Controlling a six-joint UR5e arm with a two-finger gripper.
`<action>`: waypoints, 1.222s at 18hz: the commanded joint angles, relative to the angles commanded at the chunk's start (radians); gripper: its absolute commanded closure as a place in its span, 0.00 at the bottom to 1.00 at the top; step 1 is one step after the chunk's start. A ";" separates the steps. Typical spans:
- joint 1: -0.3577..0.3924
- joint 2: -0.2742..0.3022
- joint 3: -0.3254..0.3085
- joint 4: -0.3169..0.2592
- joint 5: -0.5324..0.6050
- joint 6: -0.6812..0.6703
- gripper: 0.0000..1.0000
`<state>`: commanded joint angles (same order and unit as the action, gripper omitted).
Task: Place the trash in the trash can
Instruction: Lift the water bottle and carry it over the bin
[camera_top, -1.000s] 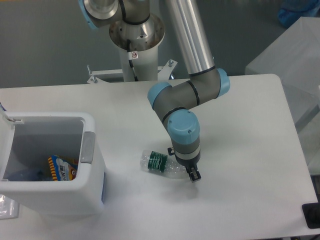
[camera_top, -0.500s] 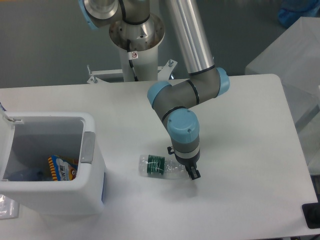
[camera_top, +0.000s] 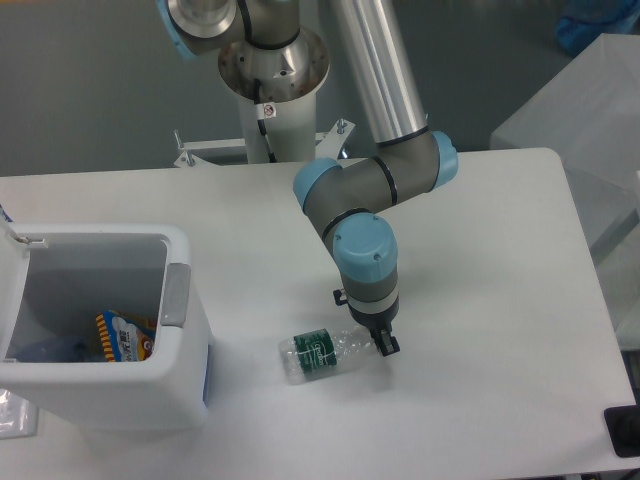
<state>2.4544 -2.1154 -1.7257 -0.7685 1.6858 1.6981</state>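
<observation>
Lower centre of the frame, on the white table (camera_top: 480, 250), lies the crushed clear plastic bottle (camera_top: 325, 352) with its green label (camera_top: 318, 350), on its side, well apart from the white trash can (camera_top: 190, 345) at lower left. The gripper (camera_top: 384, 345) sits at the bottle's right-hand end, seemingly the neck, pointing down; whether the jaws are clenched on the bottle or merely beside it cannot be told, as the wrist hides them. The blue snack packet (camera_top: 125, 338) is already inside the can. Judgement: the bottle is light, thin-walled and springy; it will deform under pressure and its smooth plastic may slip or pivot between narrow fingers. The neck is probably the stiffest hold. The labelled mid-body is broader but collapses more readily. Held at one end, the body is likely to droop and swing.
</observation>
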 joint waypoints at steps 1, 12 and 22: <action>0.000 0.003 0.000 0.000 -0.002 0.000 0.61; 0.050 0.032 0.032 0.002 -0.035 -0.054 0.63; 0.083 0.051 0.190 0.000 -0.285 -0.420 0.63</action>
<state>2.5372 -2.0648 -1.5357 -0.7685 1.4008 1.2783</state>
